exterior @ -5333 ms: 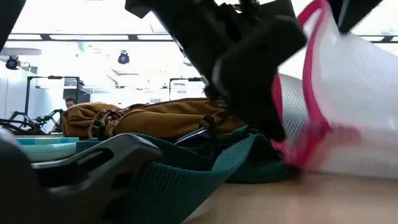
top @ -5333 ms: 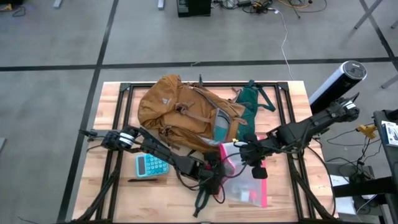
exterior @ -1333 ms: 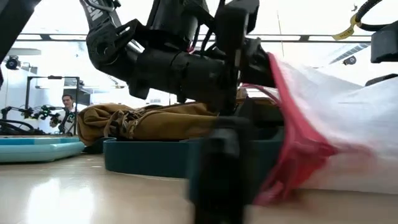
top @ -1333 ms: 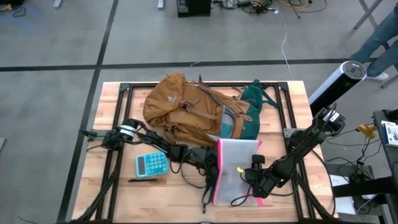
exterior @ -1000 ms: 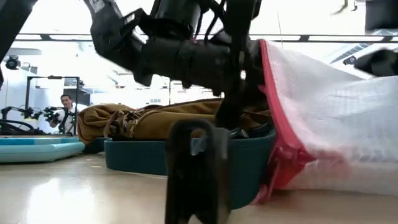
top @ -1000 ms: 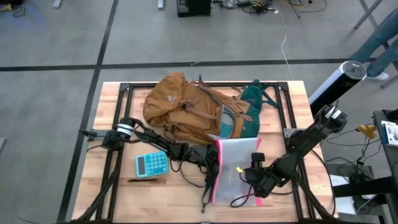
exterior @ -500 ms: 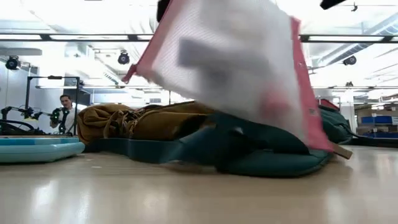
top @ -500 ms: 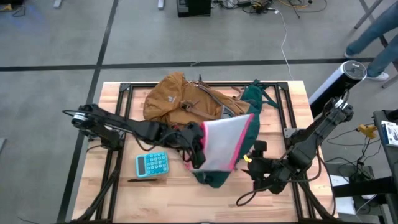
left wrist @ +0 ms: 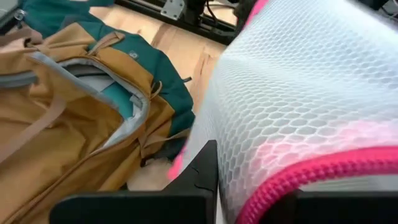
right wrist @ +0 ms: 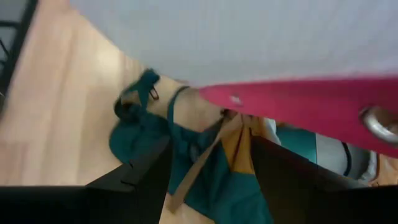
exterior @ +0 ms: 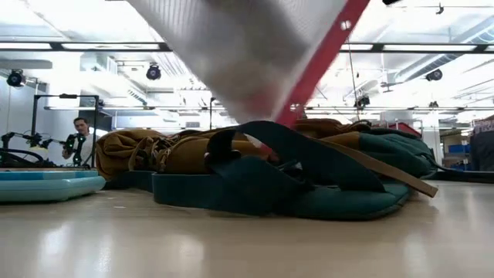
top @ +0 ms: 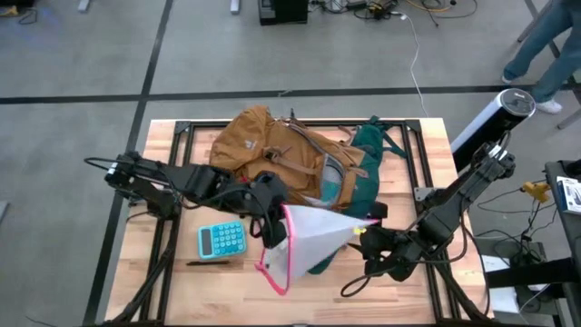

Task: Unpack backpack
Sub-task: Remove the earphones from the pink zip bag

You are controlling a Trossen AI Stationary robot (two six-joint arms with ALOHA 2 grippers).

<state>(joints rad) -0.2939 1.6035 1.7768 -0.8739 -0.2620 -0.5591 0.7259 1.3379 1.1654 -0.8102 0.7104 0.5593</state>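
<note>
The mustard-tan backpack (top: 272, 159) lies flat at the table's far middle. Its dark green back panel and straps (exterior: 309, 185) trail toward the near side. My left gripper (top: 270, 227) is shut on the clear pink-edged zip pouch (top: 313, 238), which is held up over the straps. The pouch fills the top of the low view (exterior: 247, 54) and the left wrist view (left wrist: 298, 106). My right gripper (top: 370, 241) is open, just right of the pouch's right corner. In its wrist view it looks under the pouch (right wrist: 249, 43) at the green straps (right wrist: 186, 155). My left gripper pinches the pouch at its pink edge (left wrist: 292, 180) between its two fingers, coming from the table's left. The pouch is lifted clear of the table and tilted. Its pink-edged end (top: 272, 272) hangs toward the near side, over the green straps.
A teal calculator (top: 222, 240) lies left of the pouch, with a dark pen (top: 201, 262) near the front edge. The black frame rails (top: 172, 163) run along the table. A person (exterior: 82, 127) stands in the room behind. Bare wood shows at the near right.
My left gripper has lifted the pouch off the table and carried it up and toward the left. The pouch was held on its side between my grippers at the near right; it has swung up and turned over, and its pink edge now hangs toward the near edge. My right gripper has stayed at the near right.
</note>
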